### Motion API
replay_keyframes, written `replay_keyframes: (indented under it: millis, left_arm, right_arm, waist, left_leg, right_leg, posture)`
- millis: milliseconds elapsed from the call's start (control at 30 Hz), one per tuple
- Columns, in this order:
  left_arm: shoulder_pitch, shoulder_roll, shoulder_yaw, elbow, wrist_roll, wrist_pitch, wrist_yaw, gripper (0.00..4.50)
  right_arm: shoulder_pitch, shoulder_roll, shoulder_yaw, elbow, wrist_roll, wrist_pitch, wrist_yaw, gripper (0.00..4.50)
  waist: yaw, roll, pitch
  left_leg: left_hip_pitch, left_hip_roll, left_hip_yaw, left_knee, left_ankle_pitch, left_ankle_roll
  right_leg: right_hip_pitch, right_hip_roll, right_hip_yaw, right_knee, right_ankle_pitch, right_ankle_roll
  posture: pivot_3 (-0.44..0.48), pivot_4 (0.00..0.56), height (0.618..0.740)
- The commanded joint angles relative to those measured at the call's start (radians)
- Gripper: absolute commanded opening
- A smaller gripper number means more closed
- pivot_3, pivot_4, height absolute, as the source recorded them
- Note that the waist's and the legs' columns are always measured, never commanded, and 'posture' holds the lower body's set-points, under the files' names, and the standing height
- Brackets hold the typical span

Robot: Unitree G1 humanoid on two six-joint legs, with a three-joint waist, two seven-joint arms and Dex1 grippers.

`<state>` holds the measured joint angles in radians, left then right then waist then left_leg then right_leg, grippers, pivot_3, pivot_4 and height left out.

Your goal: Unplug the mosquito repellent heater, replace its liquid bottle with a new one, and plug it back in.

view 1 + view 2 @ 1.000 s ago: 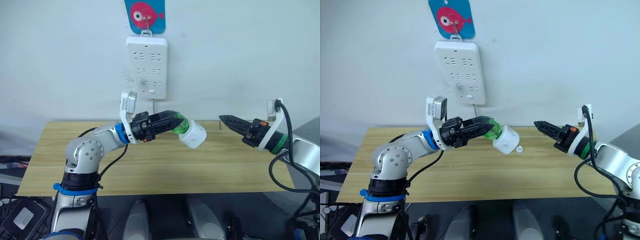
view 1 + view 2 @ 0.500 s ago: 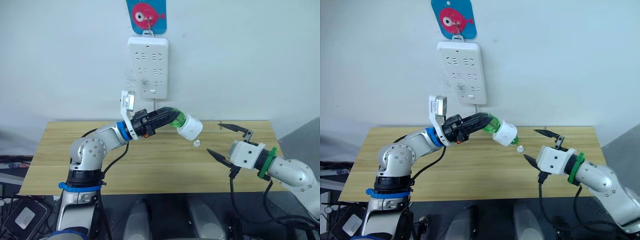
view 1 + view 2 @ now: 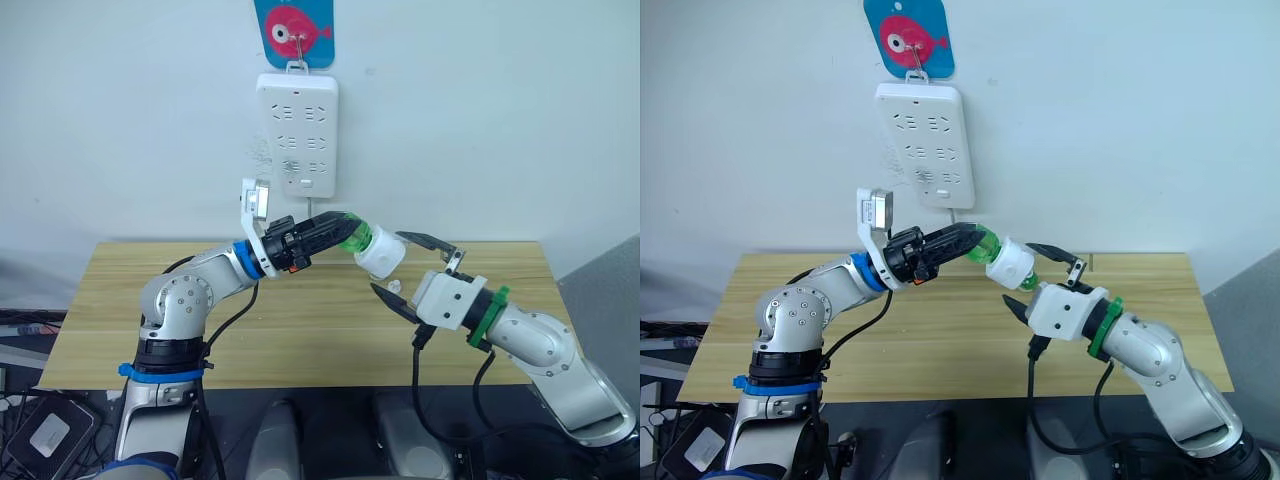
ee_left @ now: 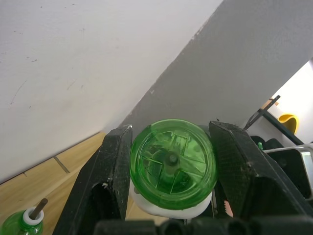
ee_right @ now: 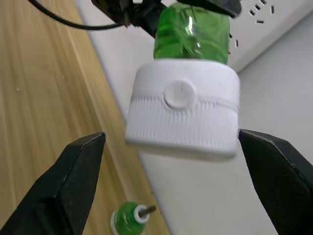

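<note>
One mosquito repellent heater (image 3: 381, 257) is hanging above the worktop (image 3: 120, 320), its green bottle (image 4: 172, 164) clamped in the left claw (image 3: 340, 232), white end pointing toward the spread right claw (image 3: 404, 265); a second bottle (image 5: 128, 218) is standing below.

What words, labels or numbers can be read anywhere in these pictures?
None can be read.
The blue tag above the power strip carries a pink fish drawing, no words.
The heater bears a plain round button and ribbing, no lettering.

heaters: one (image 5: 182, 115)
green bottles: two (one in the heater (image 4: 172, 164), one loose (image 5: 128, 219))
power strips: one (image 3: 297, 132)
pincers: two (image 3: 336, 233) (image 3: 415, 270)
</note>
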<state>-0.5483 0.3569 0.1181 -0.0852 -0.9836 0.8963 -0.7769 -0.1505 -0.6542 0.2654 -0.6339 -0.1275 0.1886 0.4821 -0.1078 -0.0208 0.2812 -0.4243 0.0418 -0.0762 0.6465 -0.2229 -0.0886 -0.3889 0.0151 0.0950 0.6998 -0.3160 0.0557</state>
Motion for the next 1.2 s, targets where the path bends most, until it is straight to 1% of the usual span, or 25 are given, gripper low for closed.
replay_keyframes:
  millis: [33, 67, 100, 133, 200, 233, 367, 433, 467, 567, 633, 667, 700, 800, 933, 1133, 1200]
  left_arm:
    - [-0.01, -0.003, 0.016, -0.038, -0.029, 0.005, -0.004, 2.24]
    - [-0.01, -0.003, 0.017, -0.04, -0.03, 0.007, -0.003, 2.24]
    - [-0.009, -0.003, 0.018, -0.041, -0.031, 0.009, -0.002, 2.24]
    - [-0.007, -0.001, 0.018, -0.044, -0.032, 0.013, -0.004, 2.24]
    - [-0.004, 0.001, 0.021, -0.047, -0.036, 0.02, -0.003, 2.24]
    - [-0.003, 0.003, 0.021, -0.05, -0.037, 0.023, -0.003, 2.24]
    - [-0.002, 0.013, 0.019, -0.057, -0.042, 0.038, -0.013, 2.24]
    - [0.001, 0.03, 0.006, -0.065, -0.011, 0.036, -0.004, 2.24]
    - [0.001, 0.032, 0.006, -0.064, -0.016, 0.044, -0.006, 2.24]
    - [-0.008, 0.074, 0.0, -0.049, 0.002, 0.057, -0.02, 2.24]
    - [-0.018, 0.135, -0.038, -0.051, 0.047, 0.049, -0.073, 2.97]
    - [-0.022, 0.161, -0.056, -0.054, 0.062, 0.047, -0.096, 3.18]
    - [-0.027, 0.191, -0.078, -0.059, 0.08, 0.047, -0.12, 3.55]
    - [-0.061, 0.273, -0.142, -0.089, 0.137, 0.038, -0.187, 4.38]
    - [-0.099, 0.294, -0.173, -0.107, 0.186, 0.014, -0.2, 4.42]
    - [-0.1, 0.281, -0.226, -0.119, 0.267, -0.044, -0.208, 4.42]
    - [-0.095, 0.264, -0.231, -0.106, 0.279, -0.052, -0.198, 4.42]
  right_arm:
    - [-0.025, 0.033, 0.009, -0.009, -0.039, 0.006, 0.0, 4.5]
    - [-0.03, 0.043, 0.009, -0.004, -0.045, 0.005, -0.001, 4.5]
    - [-0.033, 0.051, 0.008, -0.001, -0.049, 0.006, 0.0, 4.15]
    - [-0.036, 0.059, 0.005, 0.001, -0.054, 0.005, 0.0, 3.94]
    - [-0.04, 0.069, -0.001, 0.007, -0.065, 0.0, 0.0, 3.22]
    - [-0.041, 0.072, -0.006, 0.012, -0.07, -0.005, 0.001, 2.96]
    - [-0.04, 0.073, -0.017, 0.024, -0.082, -0.027, 0.011, 2.93]
    - [-0.039, 0.066, -0.027, 0.033, -0.085, -0.047, 0.017, 2.93]
    - [-0.038, 0.061, -0.032, 0.038, -0.087, -0.059, 0.022, 2.93]
    - [-0.034, 0.041, -0.052, 0.06, -0.088, -0.101, 0.037, 2.93]
    - [-0.035, 0.024, -0.065, 0.078, -0.089, -0.13, 0.046, 2.93]
    - [-0.037, 0.017, -0.069, 0.086, -0.091, -0.143, 0.05, 2.93]
    - [-0.039, 0.008, -0.073, 0.096, -0.094, -0.159, 0.054, 2.93]
    - [-0.049, -0.028, -0.078, 0.132, -0.113, -0.217, 0.074, 2.93]
    - [-0.062, -0.055, -0.074, 0.167, -0.136, -0.274, 0.092, 2.93]
    - [-0.078, -0.05, -0.064, 0.188, -0.151, -0.323, 0.11, 2.93]
    - [-0.084, -0.044, -0.063, 0.187, -0.153, -0.336, 0.114, 2.93]
  waist:
    - [0.0, 0.0, 0.0]
    - [0.0, 0.0, 0.0]
    - [0.0, 0.0, 0.0]
    - [0.0, 0.0, 0.0]
    - [0.0, 0.0, 0.0]
    - [0.0, 0.0, 0.0]
    - [0.0, 0.0, 0.0]
    - [-0.001, 0.0, 0.0]
    - [-0.001, 0.0, 0.0]
    - [-0.001, 0.0, 0.0]
    - [-0.002, 0.0, 0.0]
    - [-0.002, 0.0, 0.0]
    - [-0.002, 0.0, 0.0]
    - [-0.002, 0.0, 0.0]
    - [-0.002, 0.0, 0.0]
    - [-0.002, 0.0, 0.0]
    - [-0.002, 0.0, 0.0]
  left_leg:
    - [0.0, 0.0, 0.0, 0.0, 0.0, 0.0]
    - [0.0, 0.0, 0.0, 0.0, 0.0, 0.0]
    - [0.0, 0.0, 0.0, 0.0, 0.0, 0.0]
    - [0.0, 0.0, 0.0, 0.0, 0.0, 0.0]
    - [0.0, 0.0, 0.0, 0.0, 0.0, 0.0]
    - [0.0, 0.0, 0.0, 0.0, 0.0, 0.0]
    - [0.0, 0.0, 0.0, 0.0, 0.0, 0.0]
    - [0.0, 0.0, 0.0, 0.0, 0.0, 0.0]
    - [0.0, 0.0, 0.0, 0.0, 0.0, 0.0]
    - [0.0, 0.0, 0.0, 0.0, 0.0, 0.0]
    - [0.001, 0.0, 0.0, 0.0, 0.0, 0.0]
    - [0.001, 0.0, 0.0, 0.0, 0.0, 0.0]
    - [0.002, 0.0, 0.0, 0.0, 0.0, 0.0]
    - [0.003, 0.0, 0.0, 0.0, -0.001, 0.001]
    - [0.003, 0.0, 0.0, 0.0, -0.001, 0.002]
    - [0.004, 0.0, 0.001, 0.0, -0.001, 0.002]
    - [0.005, 0.0, 0.001, 0.0, -0.001, 0.002]
  right_leg:
    - [0.0, 0.0, 0.0, 0.0, 0.0, 0.0]
    - [0.0, 0.0, 0.0, 0.0, 0.0, 0.0]
    - [0.0, 0.0, 0.0, 0.0, 0.0, 0.0]
    - [0.0, 0.0, 0.0, 0.001, 0.0, 0.0]
    - [0.0, 0.0, 0.0, 0.001, 0.0, 0.0]
    - [0.0, 0.0, 0.0, 0.001, 0.0, 0.0]
    - [0.0, 0.0, -0.001, 0.001, 0.0, 0.0]
    - [0.0, 0.0, 0.0, 0.001, 0.0, 0.0]
    - [0.0, 0.0, -0.001, 0.002, 0.0, 0.0]
    - [0.0, 0.0, 0.0, 0.002, 0.0, 0.0]
    - [0.0, 0.0, 0.0, 0.003, 0.0, 0.0]
    - [0.0, 0.0, 0.0, 0.003, 0.0, 0.0]
    - [0.0, 0.0, 0.0, 0.004, 0.0, 0.0]
    - [0.0, 0.0, 0.0, 0.005, 0.0, 0.0]
    - [0.0, 0.0, 0.0, 0.006, 0.0, 0.0]
    - [0.0, 0.0, 0.001, 0.008, 0.0, -0.001]
    - [0.0, 0.0, 0.001, 0.008, 0.0, -0.001]
  posture:
    - [-0.175, 0.238, 0.729]
    - [-0.173, 0.237, 0.729]
    - [-0.173, 0.237, 0.729]
    - [-0.172, 0.235, 0.729]
    - [-0.173, 0.235, 0.729]
    - [-0.173, 0.235, 0.729]
    - [-0.173, 0.232, 0.729]
    - [-0.174, 0.231, 0.729]
    - [-0.174, 0.231, 0.729]
    - [-0.174, 0.231, 0.729]
    - [-0.171, 0.229, 0.729]
    - [-0.171, 0.229, 0.729]
    - [-0.171, 0.229, 0.729]
    - [-0.169, 0.23, 0.729]
    - [-0.165, 0.229, 0.729]
    - [-0.166, 0.225, 0.729]
    - [-0.169, 0.226, 0.729]
